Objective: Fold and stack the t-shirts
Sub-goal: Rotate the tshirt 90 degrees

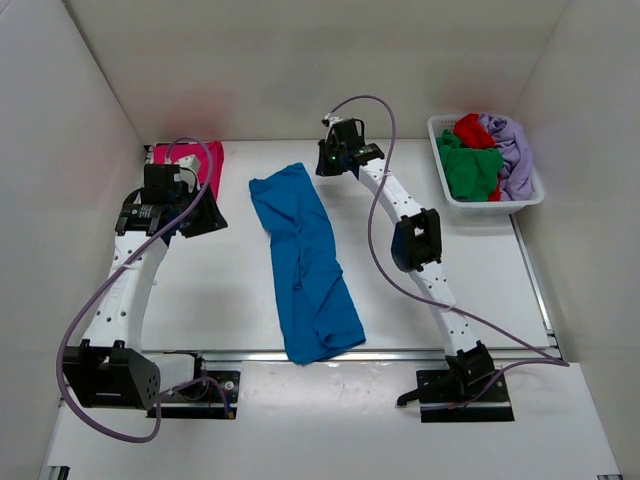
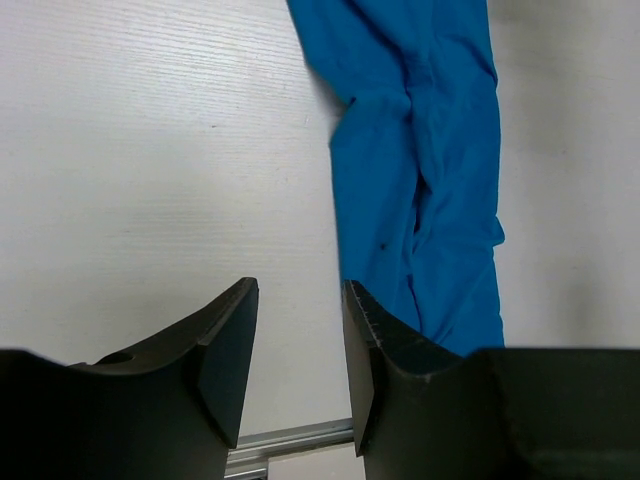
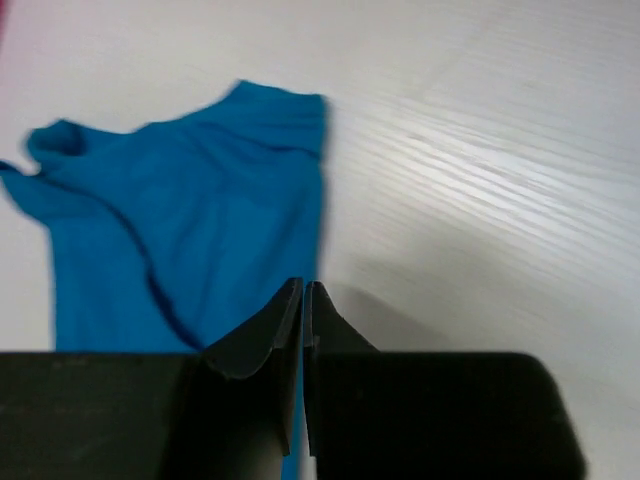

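A bright blue t-shirt (image 1: 305, 265) lies folded into a long strip down the middle of the table; it also shows in the left wrist view (image 2: 420, 170) and the right wrist view (image 3: 190, 220). A magenta-pink t-shirt (image 1: 205, 160) lies at the far left, partly hidden by my left arm. My left gripper (image 1: 208, 218) (image 2: 300, 290) is open and empty over bare table, just left of the blue shirt. My right gripper (image 1: 327, 163) (image 3: 303, 285) is shut, its tips over the blue shirt's far right edge. I see no fabric lifted.
A white lattice basket (image 1: 490, 208) stands at the back right with a green t-shirt (image 1: 470, 170), a red t-shirt (image 1: 472, 130) and a lavender t-shirt (image 1: 512, 150) heaped in it. White walls enclose the table on three sides. A metal rail (image 1: 400, 352) runs along the near edge.
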`<state>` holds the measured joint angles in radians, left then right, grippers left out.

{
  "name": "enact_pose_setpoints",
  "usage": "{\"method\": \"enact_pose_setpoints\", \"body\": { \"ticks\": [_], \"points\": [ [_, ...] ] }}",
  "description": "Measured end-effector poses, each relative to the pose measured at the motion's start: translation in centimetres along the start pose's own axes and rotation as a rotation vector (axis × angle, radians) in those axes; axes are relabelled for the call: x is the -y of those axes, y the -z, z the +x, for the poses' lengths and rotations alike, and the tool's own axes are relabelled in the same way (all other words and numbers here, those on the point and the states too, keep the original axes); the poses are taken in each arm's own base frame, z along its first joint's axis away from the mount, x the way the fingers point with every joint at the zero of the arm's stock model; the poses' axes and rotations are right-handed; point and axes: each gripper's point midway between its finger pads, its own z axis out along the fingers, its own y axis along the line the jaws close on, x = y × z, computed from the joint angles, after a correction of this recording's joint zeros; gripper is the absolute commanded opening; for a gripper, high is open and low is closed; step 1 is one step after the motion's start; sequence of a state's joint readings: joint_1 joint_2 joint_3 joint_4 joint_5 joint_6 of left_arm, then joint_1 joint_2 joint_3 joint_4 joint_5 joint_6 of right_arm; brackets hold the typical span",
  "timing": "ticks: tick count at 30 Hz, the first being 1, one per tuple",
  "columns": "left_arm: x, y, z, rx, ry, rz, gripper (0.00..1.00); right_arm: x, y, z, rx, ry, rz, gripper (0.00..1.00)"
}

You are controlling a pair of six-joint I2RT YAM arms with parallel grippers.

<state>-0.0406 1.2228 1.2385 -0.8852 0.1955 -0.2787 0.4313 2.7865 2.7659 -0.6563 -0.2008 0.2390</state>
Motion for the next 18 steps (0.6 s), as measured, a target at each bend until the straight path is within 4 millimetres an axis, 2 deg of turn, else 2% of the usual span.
{"method": "enact_pose_setpoints", "body": {
  "ticks": [4,7,9,14,18],
  "points": [
    [0.1,0.0,-0.1,0.001,-0.005,0.005,0.51,-3.4,-0.6,0.5,-0.005,-0.03,-0.162,0.02],
    [0.1,0.0,0.0,0.001,-0.008,0.007,0.51,-5.1,-1.0,1.7,-0.037,-0.049,-0.231,0.02],
    [0.1,0.0,0.0,0.001,-0.009,0.008,0.51,-5.6,-1.4,2.5,-0.058,-0.062,-0.247,0.02],
    [-0.1,0.0,-0.1,0.002,-0.005,0.004,0.51,-5.0,-3.1,5.0,-0.11,-0.123,-0.222,0.03],
    [-0.1,0.0,0.0,-0.002,-0.006,0.007,0.51,-3.7,-3.1,4.5,-0.098,-0.178,-0.182,0.02]
  ]
}}
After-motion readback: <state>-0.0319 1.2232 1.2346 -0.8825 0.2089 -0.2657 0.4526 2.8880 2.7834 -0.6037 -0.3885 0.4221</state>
